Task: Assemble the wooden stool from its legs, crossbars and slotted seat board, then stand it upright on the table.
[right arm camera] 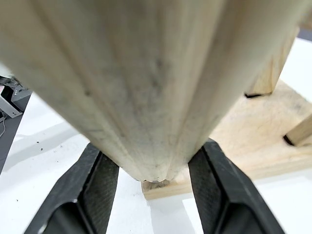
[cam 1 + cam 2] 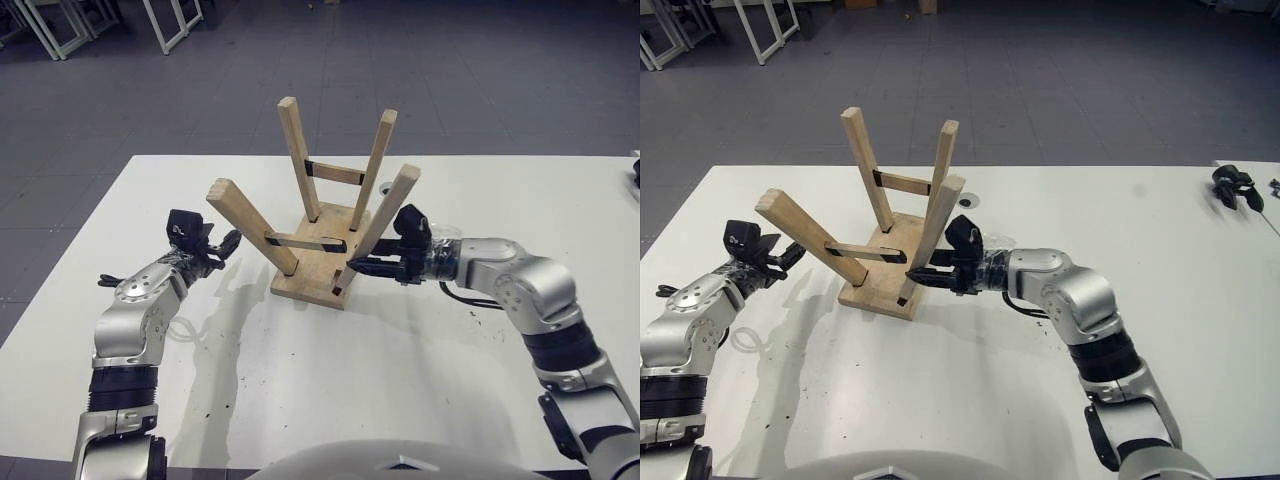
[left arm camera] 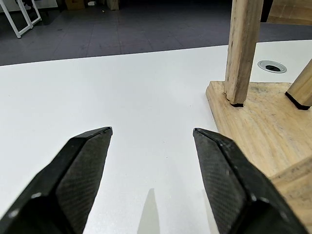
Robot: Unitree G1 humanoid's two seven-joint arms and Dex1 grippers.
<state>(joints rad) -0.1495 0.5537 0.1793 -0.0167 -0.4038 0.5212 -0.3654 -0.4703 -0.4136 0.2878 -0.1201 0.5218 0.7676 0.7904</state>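
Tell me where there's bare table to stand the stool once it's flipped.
The broad near strip of table in front of the seat board is bare, as is the right side. It's crowded at the board: left gripper beside it, right gripper clamping a leg.

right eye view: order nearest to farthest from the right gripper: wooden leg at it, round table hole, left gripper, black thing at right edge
From the right gripper:
1. Pale wooden stool leg, between its jaws.
2. Round metal-rimmed hole, just behind.
3. Left gripper, off to the left side.
4. Small black object, far right edge.
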